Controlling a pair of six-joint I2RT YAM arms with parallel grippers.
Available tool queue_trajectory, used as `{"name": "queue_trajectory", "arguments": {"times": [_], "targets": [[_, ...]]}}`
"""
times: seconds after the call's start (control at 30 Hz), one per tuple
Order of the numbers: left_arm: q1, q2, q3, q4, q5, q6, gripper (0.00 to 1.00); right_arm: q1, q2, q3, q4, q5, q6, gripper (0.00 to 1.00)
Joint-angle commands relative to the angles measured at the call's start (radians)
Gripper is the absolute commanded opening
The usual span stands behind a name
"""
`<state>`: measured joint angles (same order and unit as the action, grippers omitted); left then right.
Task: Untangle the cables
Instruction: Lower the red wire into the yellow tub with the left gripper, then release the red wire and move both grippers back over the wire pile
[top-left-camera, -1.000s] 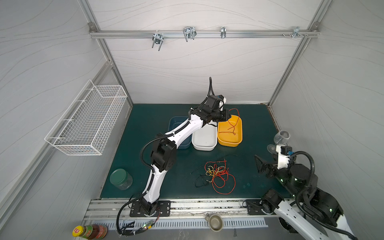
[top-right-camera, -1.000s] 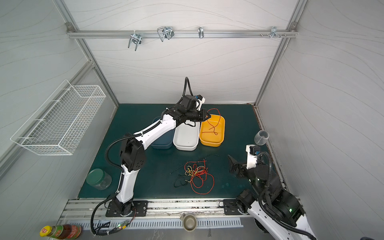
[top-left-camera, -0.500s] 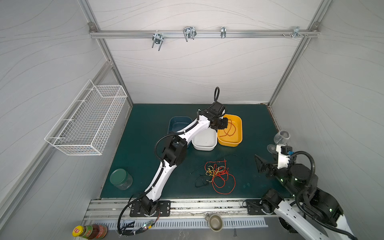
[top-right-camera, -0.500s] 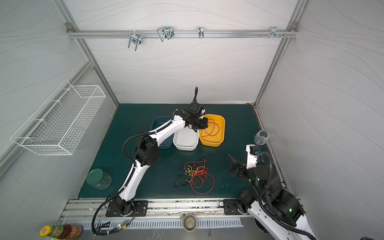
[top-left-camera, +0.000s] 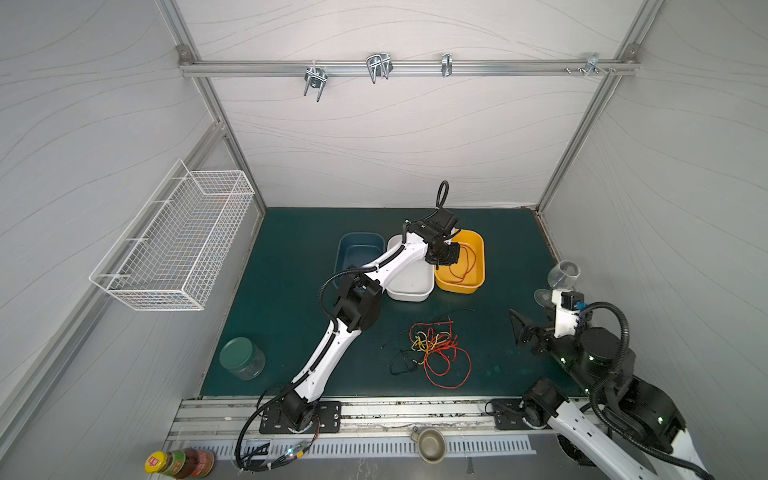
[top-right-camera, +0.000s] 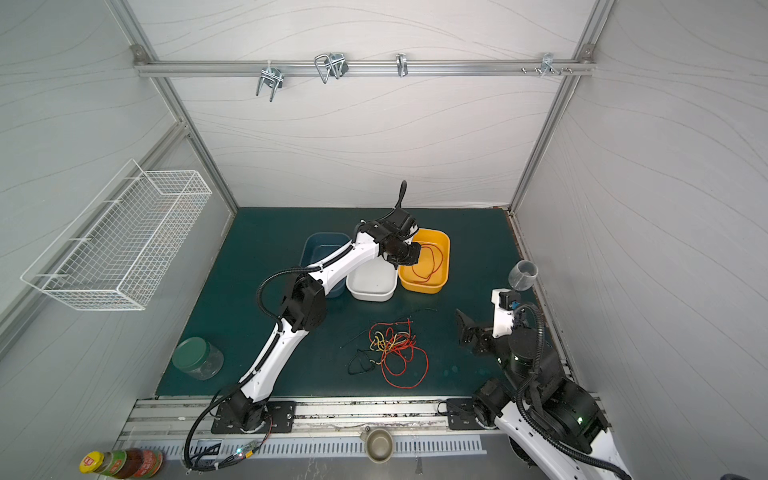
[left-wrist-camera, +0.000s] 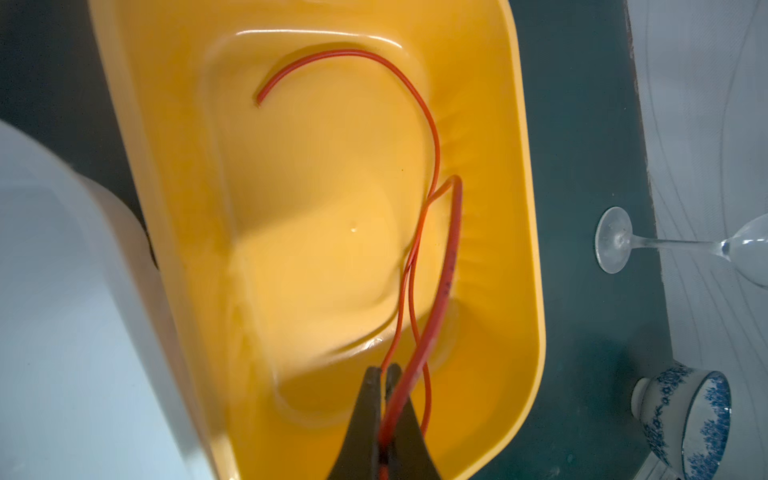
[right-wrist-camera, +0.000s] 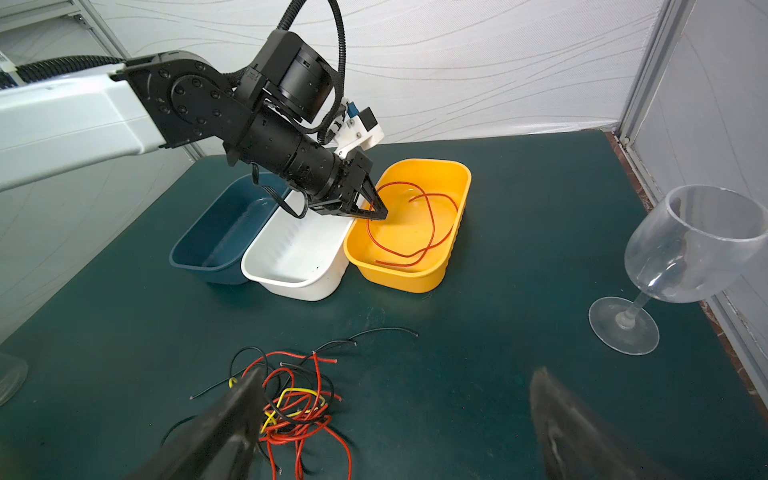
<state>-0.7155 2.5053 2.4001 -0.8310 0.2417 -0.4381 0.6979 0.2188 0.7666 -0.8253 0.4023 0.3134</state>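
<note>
Green desk: left end effector pinches red cable inside yellow bin; retreating unreleased could drag it out

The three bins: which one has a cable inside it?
The yellow bin: a red cable lies in it. The white bin and blue bin show none.
</note>
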Motion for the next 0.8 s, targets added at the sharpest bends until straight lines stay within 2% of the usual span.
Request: {"name": "queue_trajectory", "arguments": {"times": [0.0,0.1,0.43,0.77], "targets": [[-0.002,0.034,0.072,-0.042,0.005,0.028,0.11,-0.005,0.001,-0.005,0.018,-0.006,-0.014,0.99],[-0.001,0.033,0.076,-0.045,0.001,0.032,0.16,-0.006,0.002,-0.006,0.018,-0.005,-0.013,0.99],[0.001,0.008,0.096,-0.053,-0.008,0.053,0.45,-0.008,0.001,-0.005,0.018,-0.003,-0.014,0.99],[0.01,-0.036,0.133,-0.08,-0.039,0.094,0.53,-0.01,0.002,-0.004,0.017,-0.001,-0.014,0.99]]}}
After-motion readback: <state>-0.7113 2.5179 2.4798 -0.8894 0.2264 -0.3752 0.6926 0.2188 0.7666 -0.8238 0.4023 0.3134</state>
